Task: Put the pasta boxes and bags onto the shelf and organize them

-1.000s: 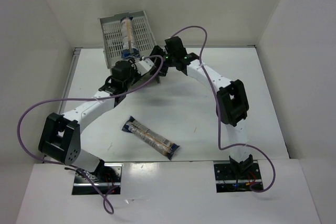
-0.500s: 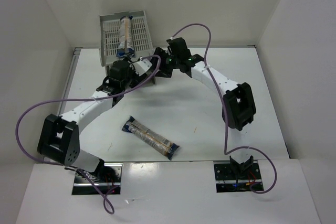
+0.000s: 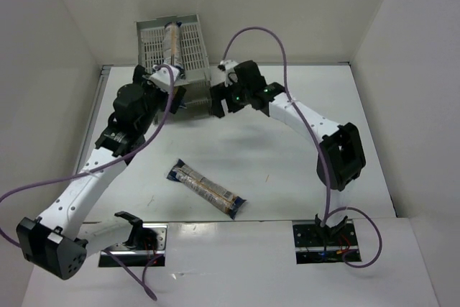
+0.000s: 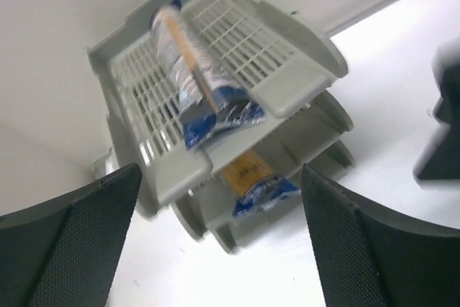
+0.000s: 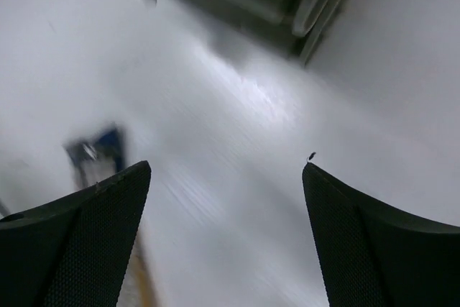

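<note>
1. Shelf [image 3: 188, 54]: a light grey plastic rack of stacked slatted trays stands at the far left of the white table [image 3: 287, 170], close to the back wall.
2. Spaghetti pack one [image 3: 172, 42] lies lengthwise on the top tray. In the left wrist view its dark blue end hangs slightly over the tray's front edge.
3. Spaghetti pack two [image 4: 253, 176] sits in the tray just below. Only its yellow-orange body and crinkled blue end show, poking out of the front opening.
4. Spaghetti pack three [image 3: 207, 189] lies flat and slantwise on the table, well apart from the shelf, nearer the arm bases than the rack.
5. Left hand [image 3: 158, 78] hovers just in front of the shelf's left front corner. Its two dark fingers [image 4: 79, 242] stand wide apart, with nothing between them, and its camera looks straight at the fronts of the trays.
6. Right hand [image 3: 219, 98] is just beside the shelf's right front corner; whether it touches the rack cannot be told. Its fingers [image 5: 359, 242] are also spread apart and hold nothing.
7. Right wrist view is heavily blurred. It shows bare table, a grey edge of the shelf at the top, and a small blue smear at the lower left that is too unclear to name.
</note>
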You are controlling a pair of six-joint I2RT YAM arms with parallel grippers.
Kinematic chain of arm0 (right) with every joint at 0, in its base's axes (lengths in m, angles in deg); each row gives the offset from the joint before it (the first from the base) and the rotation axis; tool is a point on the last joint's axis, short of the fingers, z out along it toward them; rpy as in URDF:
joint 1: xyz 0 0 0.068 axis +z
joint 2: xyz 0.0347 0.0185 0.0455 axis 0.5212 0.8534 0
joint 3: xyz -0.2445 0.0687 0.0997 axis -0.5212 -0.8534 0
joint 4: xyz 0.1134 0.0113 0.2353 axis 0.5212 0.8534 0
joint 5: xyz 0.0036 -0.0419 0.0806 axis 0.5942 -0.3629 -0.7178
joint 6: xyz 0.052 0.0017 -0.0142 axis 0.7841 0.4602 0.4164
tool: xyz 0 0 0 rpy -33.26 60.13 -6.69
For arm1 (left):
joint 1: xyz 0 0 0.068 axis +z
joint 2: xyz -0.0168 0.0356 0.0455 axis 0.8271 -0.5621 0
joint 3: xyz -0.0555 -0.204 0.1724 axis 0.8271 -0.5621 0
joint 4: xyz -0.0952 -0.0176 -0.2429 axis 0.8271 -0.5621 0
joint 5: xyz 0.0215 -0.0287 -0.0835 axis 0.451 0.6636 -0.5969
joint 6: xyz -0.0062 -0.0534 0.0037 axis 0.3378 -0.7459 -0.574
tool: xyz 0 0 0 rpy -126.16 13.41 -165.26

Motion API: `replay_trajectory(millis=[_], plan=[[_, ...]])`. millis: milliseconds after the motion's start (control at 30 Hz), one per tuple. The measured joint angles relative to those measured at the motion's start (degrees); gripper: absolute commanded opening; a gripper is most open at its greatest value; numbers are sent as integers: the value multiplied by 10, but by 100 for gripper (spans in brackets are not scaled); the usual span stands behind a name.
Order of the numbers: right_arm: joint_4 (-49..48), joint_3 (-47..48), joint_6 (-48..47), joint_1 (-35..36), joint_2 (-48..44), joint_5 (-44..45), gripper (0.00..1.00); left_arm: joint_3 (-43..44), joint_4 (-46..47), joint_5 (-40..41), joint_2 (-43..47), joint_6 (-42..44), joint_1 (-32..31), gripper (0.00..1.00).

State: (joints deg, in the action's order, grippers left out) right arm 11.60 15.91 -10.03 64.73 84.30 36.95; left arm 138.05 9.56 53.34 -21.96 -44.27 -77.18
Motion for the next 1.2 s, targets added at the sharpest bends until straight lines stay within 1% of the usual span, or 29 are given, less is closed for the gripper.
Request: replay_trajectory(millis=[67, 167, 267, 333, 400, 500, 633, 900, 1067, 1200], plan=[[10, -37, -87, 29, -18, 32, 99, 5, -21, 16, 13, -40, 16, 100], [31, -101, -191, 120, -42, 68, 99, 4, -50, 38, 40, -108, 72, 100], [48, -137, -251, 220, -43, 69, 99, -16, -78, 41, 75, -177, 160, 100], [62, -150, -278, 251, -44, 64, 99, -39, -97, 33, 102, -218, 216, 100], [72, -155, -300, 251, -44, 65, 100, -66, -121, 13, 134, -258, 263, 100], [79, -160, -323, 244, -44, 77, 100, -94, -150, -21, 175, -301, 311, 100], [76, -175, -325, 255, -44, 83, 100, -112, -173, -58, 212, -336, 355, 100], [77, -239, -299, 272, -44, 96, 100, -131, -191, -113, 264, -376, 392, 100], [77, -237, -290, 284, -44, 84, 100, -141, -191, -137, 277, -389, 404, 100], [77, -220, -280, 310, -42, 75, 100, -148, -189, -153, 278, -392, 405, 100]])
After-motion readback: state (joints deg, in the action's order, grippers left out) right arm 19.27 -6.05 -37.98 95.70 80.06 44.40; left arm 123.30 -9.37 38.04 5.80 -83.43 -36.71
